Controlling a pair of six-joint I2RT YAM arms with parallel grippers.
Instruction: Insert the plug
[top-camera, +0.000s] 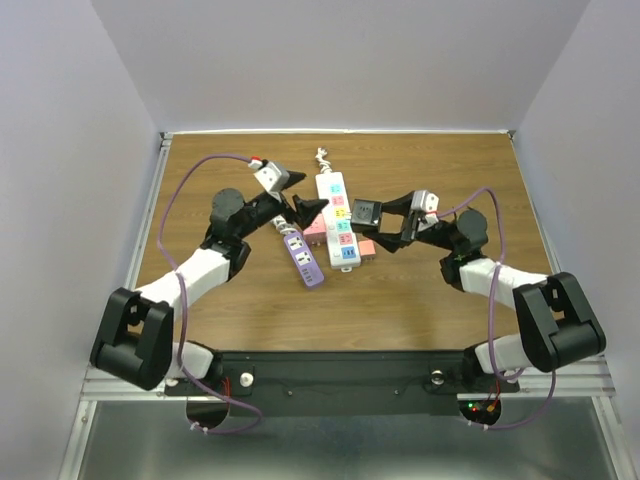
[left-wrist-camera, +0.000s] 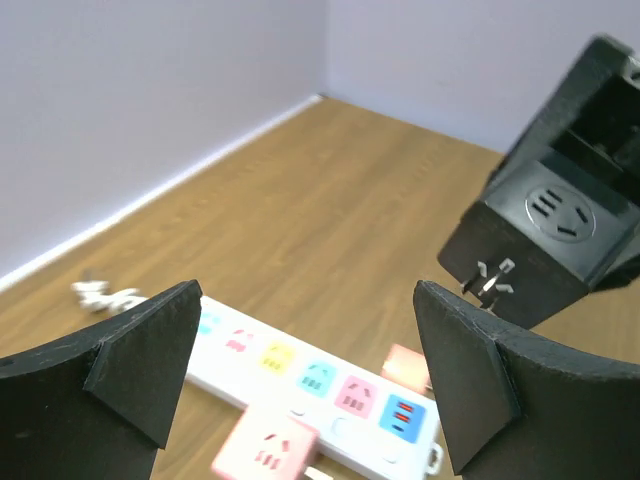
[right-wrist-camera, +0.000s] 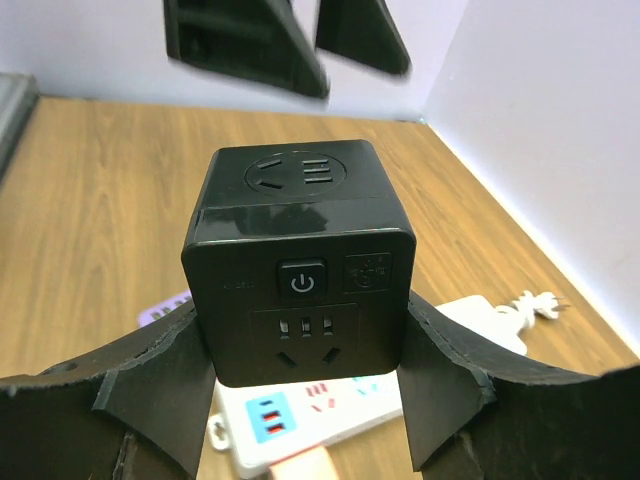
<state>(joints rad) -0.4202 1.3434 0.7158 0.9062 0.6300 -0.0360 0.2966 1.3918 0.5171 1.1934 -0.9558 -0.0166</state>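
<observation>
My right gripper (top-camera: 372, 215) is shut on a black cube plug adapter (right-wrist-camera: 300, 270) and holds it above the white power strip (top-camera: 336, 221). The cube's metal prongs show in the left wrist view (left-wrist-camera: 487, 279), and the cube (left-wrist-camera: 545, 245) hangs above the strip's right end there. The strip (left-wrist-camera: 320, 380) has coloured sockets and lies on the wooden table. My left gripper (top-camera: 298, 196) is open and empty, hovering just left of the strip's upper half. Its fingers (left-wrist-camera: 470, 370) frame the strip from above.
A pink cube adapter (left-wrist-camera: 265, 445) lies against the strip's left side and another pink piece (top-camera: 366, 247) at its right. A purple power strip (top-camera: 302, 256) lies slanted left of the white one. A white cord end (top-camera: 322, 156) sits behind the strip.
</observation>
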